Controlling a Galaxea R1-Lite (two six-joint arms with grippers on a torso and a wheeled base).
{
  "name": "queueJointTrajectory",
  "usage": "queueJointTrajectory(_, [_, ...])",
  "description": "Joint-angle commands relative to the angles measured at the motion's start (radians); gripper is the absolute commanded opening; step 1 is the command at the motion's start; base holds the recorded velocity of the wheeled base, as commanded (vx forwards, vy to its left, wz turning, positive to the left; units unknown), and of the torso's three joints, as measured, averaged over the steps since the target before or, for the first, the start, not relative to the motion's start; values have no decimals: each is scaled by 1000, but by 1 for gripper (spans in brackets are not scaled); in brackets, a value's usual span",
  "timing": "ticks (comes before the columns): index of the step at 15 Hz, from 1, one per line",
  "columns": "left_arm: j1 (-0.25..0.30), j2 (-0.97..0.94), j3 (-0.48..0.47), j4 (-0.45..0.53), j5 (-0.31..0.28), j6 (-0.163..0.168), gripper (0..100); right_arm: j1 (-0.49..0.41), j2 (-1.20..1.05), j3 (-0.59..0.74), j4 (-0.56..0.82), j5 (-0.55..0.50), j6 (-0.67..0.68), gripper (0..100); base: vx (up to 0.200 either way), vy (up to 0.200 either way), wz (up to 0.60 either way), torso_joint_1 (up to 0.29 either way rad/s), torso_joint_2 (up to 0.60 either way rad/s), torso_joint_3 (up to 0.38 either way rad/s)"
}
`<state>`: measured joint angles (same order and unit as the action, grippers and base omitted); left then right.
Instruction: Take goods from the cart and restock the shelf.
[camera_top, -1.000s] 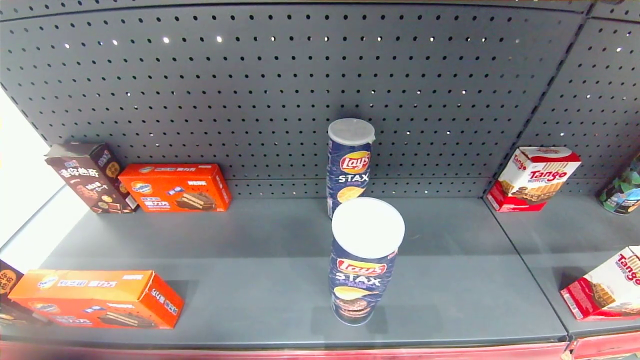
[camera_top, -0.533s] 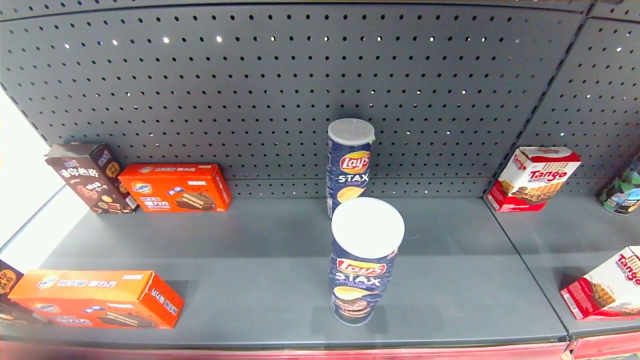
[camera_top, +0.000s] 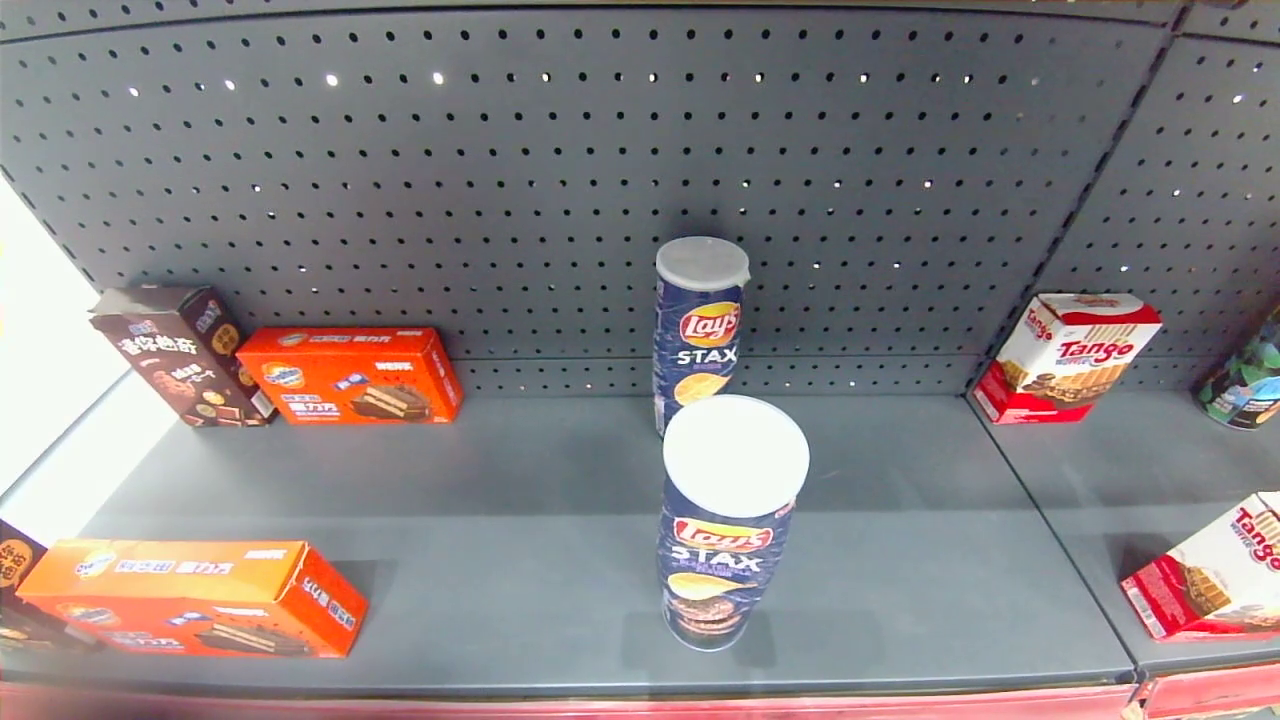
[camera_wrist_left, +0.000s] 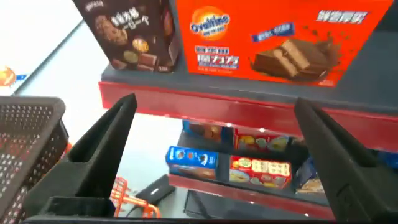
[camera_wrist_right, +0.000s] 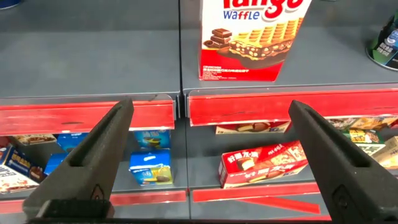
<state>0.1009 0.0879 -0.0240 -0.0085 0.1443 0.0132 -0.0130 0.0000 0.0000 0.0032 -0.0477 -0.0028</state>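
Two dark blue chip cans with white lids stand upright on the grey shelf (camera_top: 500, 560): one (camera_top: 726, 520) near the front edge, the other (camera_top: 700, 328) against the pegboard behind it. My left gripper (camera_wrist_left: 217, 165) hangs open and holds nothing, below the shelf's red front lip, facing an orange wafer box (camera_wrist_left: 280, 40) and a brown cookie box (camera_wrist_left: 127, 34). My right gripper (camera_wrist_right: 214, 158) is open too, holding nothing, in front of the red shelf lip (camera_wrist_right: 249, 109) under a red and white waffle box (camera_wrist_right: 249, 37).
Orange boxes lie at the back left (camera_top: 350, 375) and front left (camera_top: 195, 598), with a brown box (camera_top: 180, 355) beside them. Waffle boxes (camera_top: 1075, 355) (camera_top: 1215, 580) sit on the adjoining shelf to the right. A dark wire basket (camera_wrist_left: 28, 149) is beside the left gripper. Lower shelves hold more boxes (camera_wrist_right: 264, 163).
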Motion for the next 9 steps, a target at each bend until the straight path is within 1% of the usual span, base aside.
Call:
queueJointTrajectory(1, [-36, 4, 4, -2, -95, 25, 100, 1, 0, 0, -2, 0, 0, 100, 0, 0, 0, 0, 0, 0])
queueJointTrajectory(2, [-67, -8, 3, -1, -207, 76, 100, 1, 0, 0, 0, 0, 0, 100, 0, 0, 0, 0, 0, 0])
queueJointTrajectory(3, [-86, -34, -1, 10, -252, 103, 100, 1, 0, 0, 0, 0, 0, 100, 0, 0, 0, 0, 0, 0])
queueJointTrajectory(4, [-95, -76, -4, 21, -259, 123, 100, 1, 0, 0, 0, 0, 0, 100, 0, 0, 0, 0, 0, 0])
queueJointTrajectory(5, [-96, -88, -4, 21, -262, 146, 0, 1, 0, 0, 0, 0, -2, 100, 0, 0, 0, 0, 0, 0])
queueJointTrajectory(6, [-96, -88, -4, 21, -275, 183, 0, -1, 0, 0, 0, 0, 0, 100, 0, 0, 0, 0, 0, 0])
queueJointTrajectory(7, [-96, -88, -4, 21, -301, 208, 0, 1, 0, 0, 0, 0, 0, 100, 0, 0, 0, 0, 0, 0])
queueJointTrajectory(8, [-96, -88, -4, 24, -307, 217, 0, 1, 0, 0, 0, 0, 0, 100, 0, 0, 0, 0, 0, 0])
queueJointTrajectory(9, [-96, -88, -4, 25, -244, 188, 0, 1, 0, 0, -2, 0, -2, 100, 0, 0, 0, 0, 0, 0])
